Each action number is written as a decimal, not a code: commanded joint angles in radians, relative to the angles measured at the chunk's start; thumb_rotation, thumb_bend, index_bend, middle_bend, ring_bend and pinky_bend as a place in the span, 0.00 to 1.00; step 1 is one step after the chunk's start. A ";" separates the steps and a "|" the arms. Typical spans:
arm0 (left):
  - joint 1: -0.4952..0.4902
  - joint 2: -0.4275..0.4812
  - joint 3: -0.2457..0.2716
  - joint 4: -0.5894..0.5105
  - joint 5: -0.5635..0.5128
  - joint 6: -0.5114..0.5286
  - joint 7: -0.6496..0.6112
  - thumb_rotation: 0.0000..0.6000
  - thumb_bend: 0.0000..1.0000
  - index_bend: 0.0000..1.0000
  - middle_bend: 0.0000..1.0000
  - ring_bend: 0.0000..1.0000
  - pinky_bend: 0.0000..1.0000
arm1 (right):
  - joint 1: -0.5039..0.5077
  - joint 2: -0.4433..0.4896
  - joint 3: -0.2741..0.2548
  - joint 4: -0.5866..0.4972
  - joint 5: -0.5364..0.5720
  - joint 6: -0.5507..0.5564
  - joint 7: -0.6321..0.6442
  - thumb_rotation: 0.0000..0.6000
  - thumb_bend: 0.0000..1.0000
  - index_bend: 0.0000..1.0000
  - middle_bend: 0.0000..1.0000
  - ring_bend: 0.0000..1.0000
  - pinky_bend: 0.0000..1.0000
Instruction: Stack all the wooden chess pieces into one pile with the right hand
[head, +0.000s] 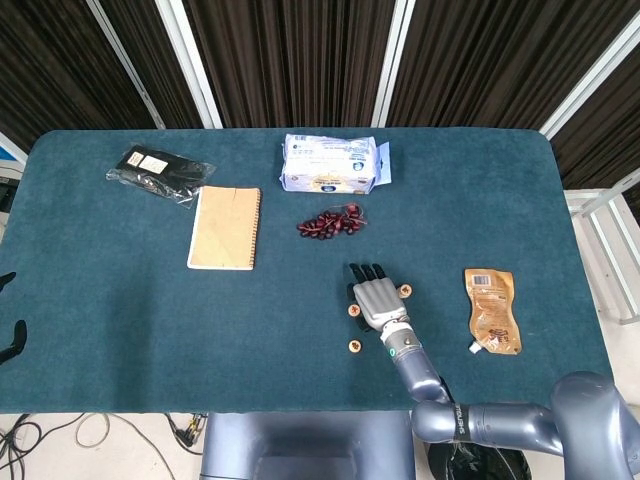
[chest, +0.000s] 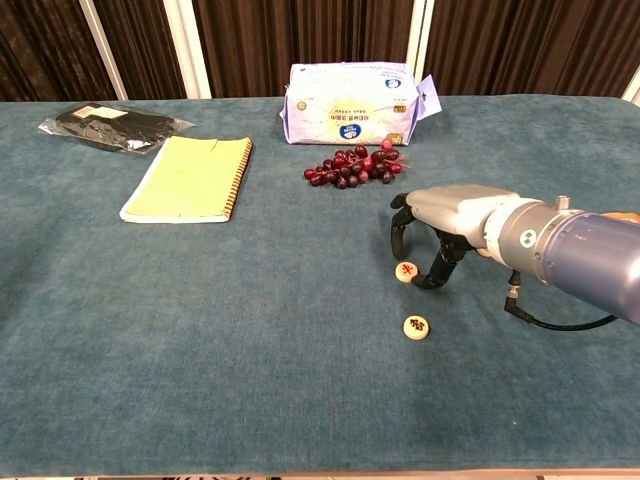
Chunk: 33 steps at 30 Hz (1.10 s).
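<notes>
My right hand (head: 375, 297) (chest: 432, 232) hangs palm down over the table, fingers spread and pointing down. Its fingertips (chest: 397, 228) stand on either side of a wooden chess piece with a red mark (head: 353, 311) (chest: 406, 271), and I see no grip on it. A second loose piece (head: 354, 347) (chest: 416, 327) lies nearer the front edge. A small stack of pieces (head: 405, 291) sits just right of the hand; the forearm hides it in the chest view. Only dark fingertips of the left hand (head: 8, 338) show at the left edge.
A bunch of red grapes (head: 330, 222) (chest: 355, 166) lies just beyond the hand, with a tissue pack (head: 331, 163) (chest: 350, 103) behind it. A spiral notebook (head: 225, 227) and a black packet (head: 158, 172) lie to the left. A brown pouch (head: 492, 309) lies on the right.
</notes>
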 joint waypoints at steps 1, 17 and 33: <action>0.000 0.000 0.000 0.000 -0.001 0.000 0.000 1.00 0.49 0.13 0.00 0.00 0.00 | -0.002 -0.002 -0.001 0.003 -0.003 -0.001 0.003 1.00 0.41 0.40 0.00 0.00 0.00; -0.001 0.000 -0.001 0.003 -0.002 -0.002 0.002 1.00 0.49 0.13 0.00 0.00 0.00 | -0.003 -0.011 -0.002 0.020 -0.005 -0.022 -0.001 1.00 0.41 0.44 0.00 0.00 0.00; -0.001 -0.001 0.001 0.002 -0.004 -0.005 0.005 1.00 0.49 0.13 0.00 0.00 0.00 | -0.008 -0.003 0.000 0.020 -0.005 -0.034 0.004 1.00 0.41 0.51 0.00 0.00 0.00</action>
